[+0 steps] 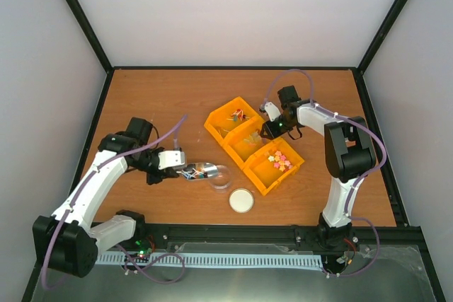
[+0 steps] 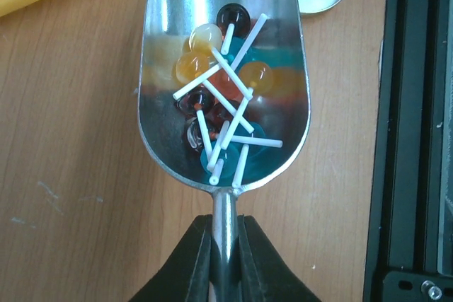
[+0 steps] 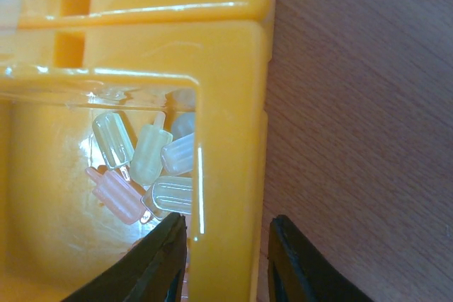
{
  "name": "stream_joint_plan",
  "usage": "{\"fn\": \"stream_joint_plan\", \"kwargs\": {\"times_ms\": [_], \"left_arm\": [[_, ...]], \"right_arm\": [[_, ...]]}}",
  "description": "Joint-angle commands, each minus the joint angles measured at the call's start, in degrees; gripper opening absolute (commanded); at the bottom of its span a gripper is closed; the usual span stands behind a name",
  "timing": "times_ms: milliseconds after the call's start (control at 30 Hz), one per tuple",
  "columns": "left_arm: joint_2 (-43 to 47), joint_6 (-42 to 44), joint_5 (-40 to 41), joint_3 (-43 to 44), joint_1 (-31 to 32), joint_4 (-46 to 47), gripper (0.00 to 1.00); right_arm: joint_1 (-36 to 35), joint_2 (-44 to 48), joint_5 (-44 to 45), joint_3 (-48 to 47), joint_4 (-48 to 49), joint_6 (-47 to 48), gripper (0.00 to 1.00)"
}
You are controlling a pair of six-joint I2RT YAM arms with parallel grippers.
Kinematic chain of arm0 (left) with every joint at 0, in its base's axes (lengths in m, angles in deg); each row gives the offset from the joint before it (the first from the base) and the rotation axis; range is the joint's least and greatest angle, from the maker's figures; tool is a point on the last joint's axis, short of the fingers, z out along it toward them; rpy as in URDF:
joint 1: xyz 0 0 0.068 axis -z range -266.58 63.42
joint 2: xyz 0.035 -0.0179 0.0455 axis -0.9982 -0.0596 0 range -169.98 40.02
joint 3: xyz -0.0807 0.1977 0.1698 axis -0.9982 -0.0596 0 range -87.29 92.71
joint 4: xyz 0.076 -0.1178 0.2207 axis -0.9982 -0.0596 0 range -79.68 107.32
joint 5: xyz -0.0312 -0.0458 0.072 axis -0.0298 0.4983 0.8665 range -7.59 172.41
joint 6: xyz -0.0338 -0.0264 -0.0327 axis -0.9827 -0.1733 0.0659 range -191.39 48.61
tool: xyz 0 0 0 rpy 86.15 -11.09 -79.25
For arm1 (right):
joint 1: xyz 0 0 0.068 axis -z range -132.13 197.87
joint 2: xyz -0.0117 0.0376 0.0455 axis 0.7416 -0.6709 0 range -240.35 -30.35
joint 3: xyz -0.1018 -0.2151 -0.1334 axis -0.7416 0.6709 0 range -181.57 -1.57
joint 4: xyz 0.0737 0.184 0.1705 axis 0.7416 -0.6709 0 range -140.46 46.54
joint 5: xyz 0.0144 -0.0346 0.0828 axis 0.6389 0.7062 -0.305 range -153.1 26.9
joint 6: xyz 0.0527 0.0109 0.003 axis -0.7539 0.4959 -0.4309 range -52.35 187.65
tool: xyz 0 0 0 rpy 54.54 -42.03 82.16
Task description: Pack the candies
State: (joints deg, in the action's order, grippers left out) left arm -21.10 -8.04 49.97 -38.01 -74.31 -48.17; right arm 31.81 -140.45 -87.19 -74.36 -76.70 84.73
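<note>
Nearest us, the round lid (image 1: 241, 200) lies flat at 5 o'clock of the clear cup (image 1: 221, 177). The left gripper (image 2: 225, 235) is clamped on the handle of the metal scoop (image 2: 159, 54), whose mouth reaches over the cup's rim at 10 o'clock. The candies (image 2: 205, 37) — ball sweets on white sticks in orange, dark and teal — lie heaped in its bowl. Farther off, at 1 o'clock, the right gripper (image 3: 228, 259) straddles the wall of a yellow bin (image 3: 230, 104) beside pale ice-lolly-shaped sweets (image 3: 148, 153) — whether its fingers press the wall, we cannot tell.
</note>
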Motion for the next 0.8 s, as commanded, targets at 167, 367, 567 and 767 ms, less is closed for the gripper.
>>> {"fn": "stream_joint_plan", "kwargs": {"times_ms": [167,367,567,767], "left_arm": [[-1.29,1.40,7.02,5.72,3.75,-3.34,0.01],[-2.23,-1.24,11.66,6.90,8.02,-3.36,0.01],[-5.77,-4.14,13.89,10.63,9.05,-4.46,0.01],[-8.07,-4.85,15.37,13.74,11.13,-7.12,0.01]], "right_arm": [[-0.29,2.64,-1.26,0.46,-1.13,0.10,0.43],[0.31,3.64,-2.00,0.38,-1.27,-0.03,0.62],[1.06,4.56,-2.40,0.46,-1.41,-0.31,0.82],[1.46,5.33,-2.57,0.38,-1.31,-0.13,0.86]]}}
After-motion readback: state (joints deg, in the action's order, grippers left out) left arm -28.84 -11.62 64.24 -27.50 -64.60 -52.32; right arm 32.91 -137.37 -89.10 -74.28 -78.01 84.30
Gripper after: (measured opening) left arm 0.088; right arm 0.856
